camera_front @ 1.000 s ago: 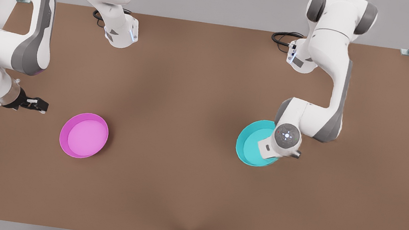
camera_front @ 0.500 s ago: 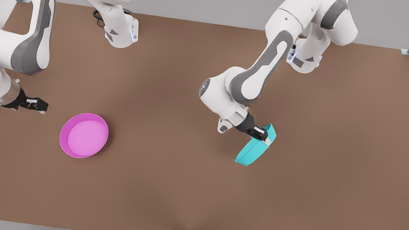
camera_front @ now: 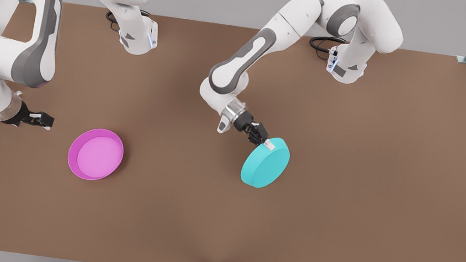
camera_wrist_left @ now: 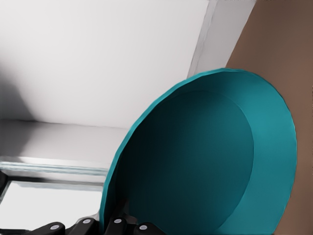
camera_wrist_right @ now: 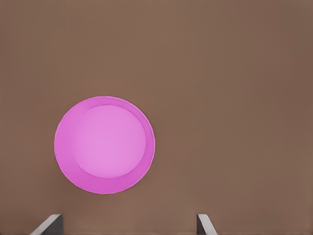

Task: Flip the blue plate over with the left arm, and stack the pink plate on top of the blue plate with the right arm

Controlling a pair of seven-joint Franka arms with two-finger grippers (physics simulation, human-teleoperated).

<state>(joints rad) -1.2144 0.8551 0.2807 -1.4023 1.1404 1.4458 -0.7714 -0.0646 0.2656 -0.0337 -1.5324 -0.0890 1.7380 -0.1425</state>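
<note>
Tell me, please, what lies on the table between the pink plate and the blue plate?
Nothing: in the front view, bare brown table separates the pink plate from the blue plate, which the left end effector holds.

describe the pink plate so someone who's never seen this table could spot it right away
On the brown table, look toward the front view's left, just beside the waiting right gripper. There lies a round shallow magenta plastic dish, open side up, unlike the upturned turquoise dish.

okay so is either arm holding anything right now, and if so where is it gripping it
The left hand holds the blue plate by its rim, base turned up. The right hand holds nothing; it waits open beside the pink plate.
</note>
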